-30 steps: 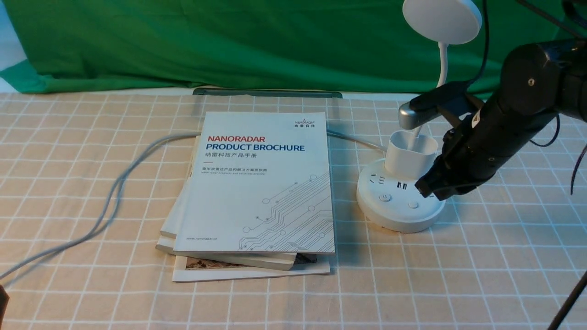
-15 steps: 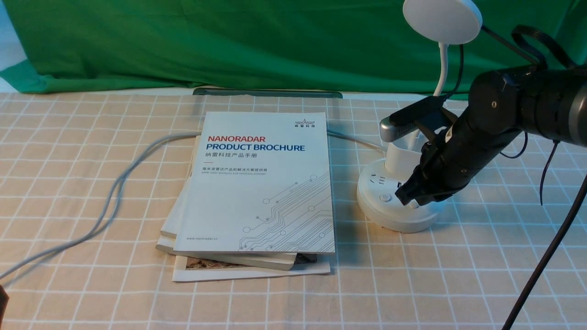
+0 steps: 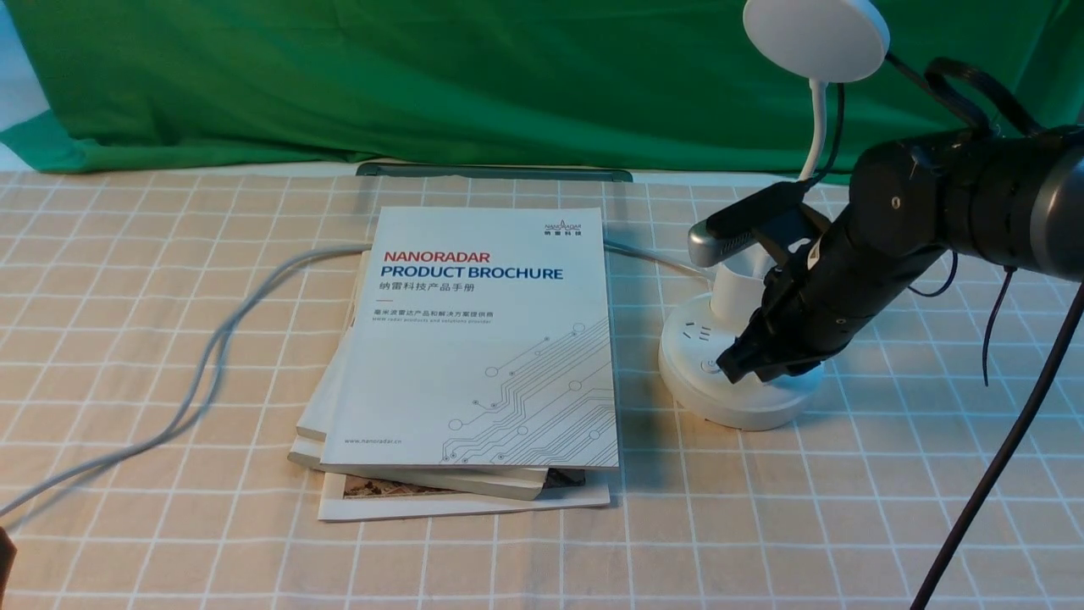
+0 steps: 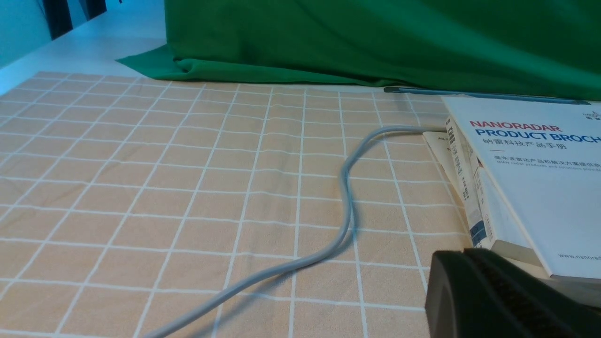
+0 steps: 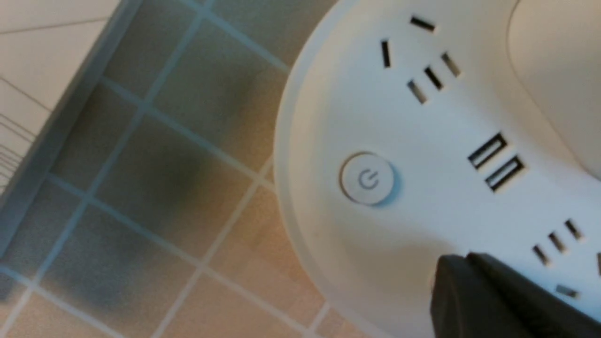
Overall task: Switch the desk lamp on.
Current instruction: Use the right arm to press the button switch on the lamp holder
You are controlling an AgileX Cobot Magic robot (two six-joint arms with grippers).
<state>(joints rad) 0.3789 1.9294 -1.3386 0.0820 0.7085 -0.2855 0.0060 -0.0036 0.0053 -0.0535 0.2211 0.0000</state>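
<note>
Over at 9 o'clock on the tabletop (image 3: pixel 127 254) the left tool (image 4: pixel 465 263) rests closed and idle well to the left of the brochure stack (image 3: pixel 474 339), while at 3 o'clock the right tool (image 3: pixel 732 364), closed on nothing, is poised just beside the power button (image 5: pixel 367 178) of the desk lamp (image 3: pixel 711 398), whose head looks unlit, so the press seems yet to come.
</note>
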